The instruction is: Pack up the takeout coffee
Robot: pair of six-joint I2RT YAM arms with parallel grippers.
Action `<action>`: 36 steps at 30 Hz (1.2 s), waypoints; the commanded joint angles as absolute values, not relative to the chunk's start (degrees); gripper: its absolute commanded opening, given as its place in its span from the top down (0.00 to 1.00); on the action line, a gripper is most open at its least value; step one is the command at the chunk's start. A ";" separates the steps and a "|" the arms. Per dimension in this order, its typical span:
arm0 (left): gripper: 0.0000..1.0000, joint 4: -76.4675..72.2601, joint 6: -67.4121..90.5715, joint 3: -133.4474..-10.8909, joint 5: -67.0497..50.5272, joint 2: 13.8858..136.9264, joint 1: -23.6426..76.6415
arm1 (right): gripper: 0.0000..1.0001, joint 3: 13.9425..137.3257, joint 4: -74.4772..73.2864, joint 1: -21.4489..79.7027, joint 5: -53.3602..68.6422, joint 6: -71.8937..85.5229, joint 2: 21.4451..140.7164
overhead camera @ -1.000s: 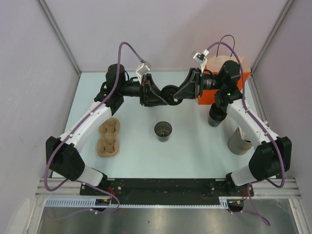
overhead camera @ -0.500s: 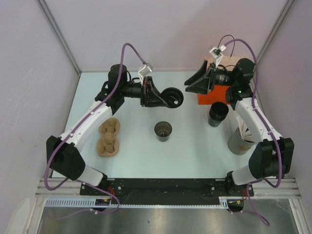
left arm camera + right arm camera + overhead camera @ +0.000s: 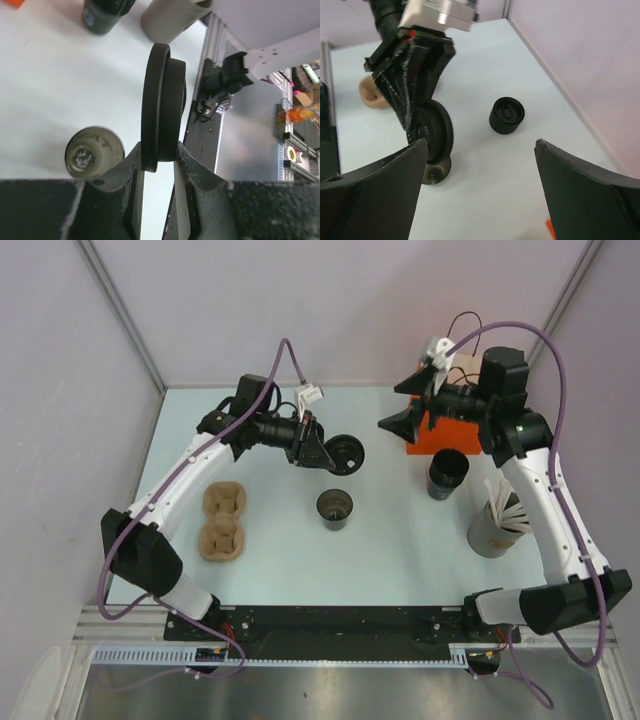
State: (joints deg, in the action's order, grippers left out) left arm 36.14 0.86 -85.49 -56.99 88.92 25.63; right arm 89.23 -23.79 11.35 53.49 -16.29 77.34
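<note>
The takeout coffee cup [image 3: 335, 508] stands open at the table's middle, small and black; it also shows as a cup [image 3: 92, 152] in the left wrist view and a cup [image 3: 434, 172] in the right wrist view. My left gripper [image 3: 325, 453] is shut on its round black lid [image 3: 346, 455], held on edge above and behind the cup. The lid [image 3: 162, 105] is pinched at its rim in the gripper [image 3: 159, 155]. My right gripper [image 3: 392, 408] hangs open and empty to the lid's right. Its jaws [image 3: 480, 145] stand wide, facing the lid [image 3: 432, 132].
A second black cup [image 3: 447, 472] stands in front of an orange box [image 3: 440, 435] at back right. A grey tub of white sticks [image 3: 495, 525] is at the right. The brown pulp tray [image 3: 225, 520] lies at the left. A ribbed black round item [image 3: 507, 115] sits near the back wall.
My right gripper let go of the lid, opened wide and drew back to the right. The left gripper kept the lid and brought it nearer the open cup.
</note>
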 commanded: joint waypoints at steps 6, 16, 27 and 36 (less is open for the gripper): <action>0.88 47.10 -2.19 -89.29 -48.43 91.49 24.87 | 0.15 94.13 -54.39 34.78 18.13 -53.33 74.53; 0.88 50.89 -5.18 -87.98 -51.15 92.46 24.79 | 0.27 84.82 -51.86 54.57 -6.14 -57.83 77.69; 0.89 51.94 -6.59 -86.84 -53.96 92.29 24.70 | 0.40 83.50 -48.43 59.06 -8.62 -58.36 81.21; 0.89 51.77 -6.68 -86.40 -55.28 92.37 24.70 | 0.46 83.50 -47.11 60.55 -7.12 -57.66 82.97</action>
State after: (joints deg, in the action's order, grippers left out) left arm 51.66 -5.54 -86.67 -52.82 92.79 24.95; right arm 83.26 -49.32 59.70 -7.05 -57.69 82.24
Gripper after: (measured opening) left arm 0.299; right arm 0.547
